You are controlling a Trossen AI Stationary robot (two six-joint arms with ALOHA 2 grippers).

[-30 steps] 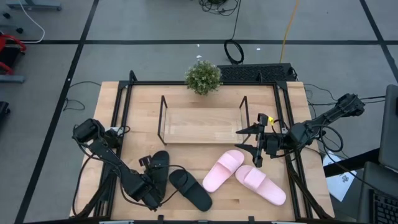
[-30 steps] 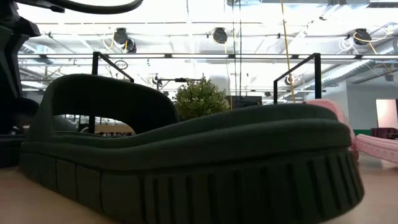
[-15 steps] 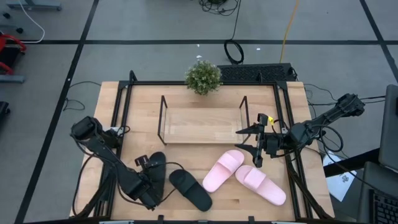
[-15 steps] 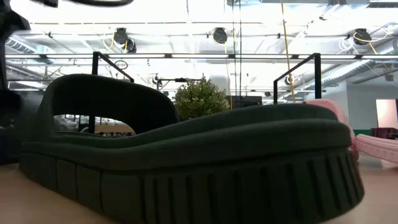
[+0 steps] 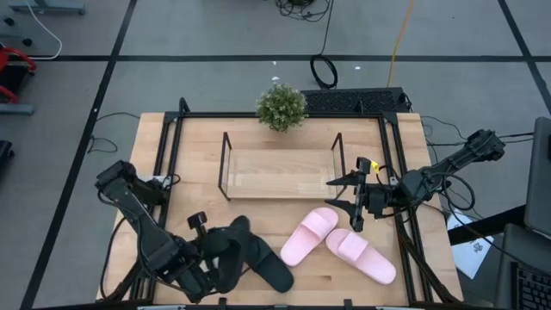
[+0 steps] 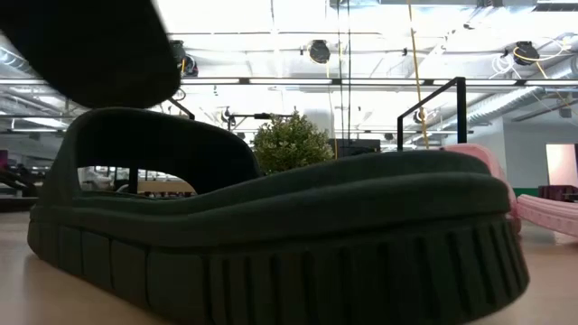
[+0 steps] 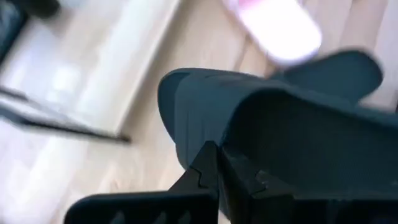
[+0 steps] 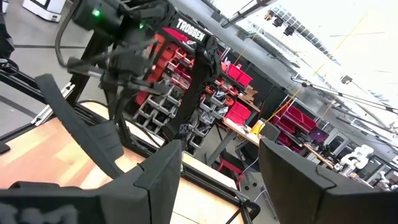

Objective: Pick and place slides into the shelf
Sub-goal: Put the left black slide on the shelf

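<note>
My left gripper (image 5: pixel 205 258) is near the table's near-left corner, shut on one black slide (image 5: pixel 229 244). In the low view that slide (image 6: pixel 86 45) hangs in the air at top left. The second black slide (image 5: pixel 264 263) lies sole down on the table beside it and fills the low view (image 6: pixel 271 244). Two pink slides (image 5: pixel 310 234) (image 5: pixel 362 256) lie flat, right of centre. The wire-framed shelf (image 5: pixel 280 170) with its light wood base stands mid-table. My right gripper (image 5: pixel 351 202) waits open, beside the shelf's right end and above the pink slides. My left gripper pinches the black slide between its two fingers at the strap. A serrated fingertip (image 7: pixel 205 171) shows against the dark foam. The slide is lifted clear, reaching from the fingers toward the far right.
A small potted plant (image 5: pixel 281 106) stands behind the shelf at the table's far edge. A black frame (image 5: pixel 172 138) edges the table. Bare wood lies between the shelf and the slides. Cables and a dark mat lie on the floor beyond the table.
My left gripper has risen and drawn toward the table's near edge, carrying the black slide. That slide lay flat on the table a second ago. It is now lifted clear and turned, its free end pointing far-right, close over the other black slide. The right arm has kept still.
</note>
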